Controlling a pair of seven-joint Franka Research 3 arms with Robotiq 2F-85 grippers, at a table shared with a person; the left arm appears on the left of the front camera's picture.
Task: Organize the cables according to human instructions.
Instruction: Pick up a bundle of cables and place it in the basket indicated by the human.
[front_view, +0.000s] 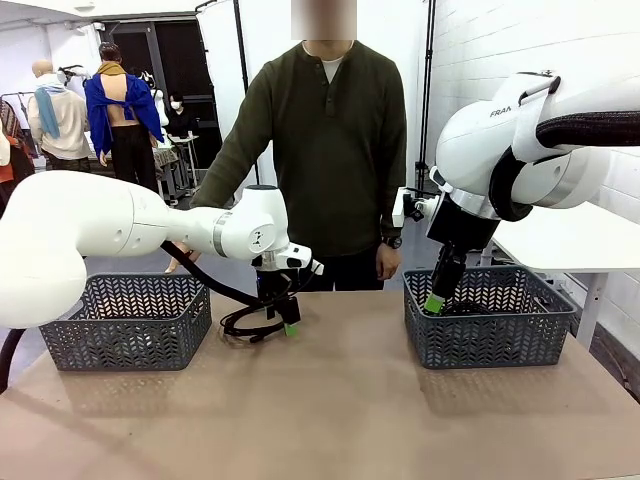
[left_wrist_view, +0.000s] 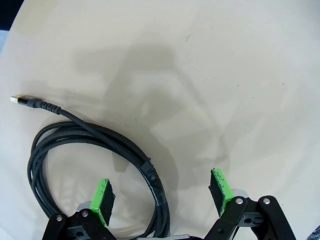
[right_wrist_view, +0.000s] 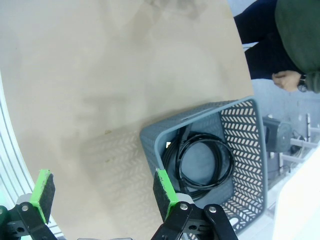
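Observation:
A coiled black cable (left_wrist_view: 65, 145) with a metal plug (left_wrist_view: 20, 100) lies on the tan table (front_view: 340, 400), seen in the front view as the cable (front_view: 245, 325) between the two baskets. My left gripper (front_view: 281, 322) is low over it and open (left_wrist_view: 162, 194); one side of the coil runs between the green pads (left_wrist_view: 104, 200), untouched by them. Another coiled cable (right_wrist_view: 202, 160) lies inside the right grey basket (front_view: 490, 340). My right gripper (front_view: 436, 301) hangs open (right_wrist_view: 103, 192) over that basket's near-left corner, holding nothing. The human (front_view: 335, 130) stands at the far side.
A second grey basket (front_view: 125, 325) stands on the left of the table. The human's hand (right_wrist_view: 286, 80) hangs by the far edge, just left of the right basket (right_wrist_view: 250, 165). A white table (front_view: 580, 240) is at the right.

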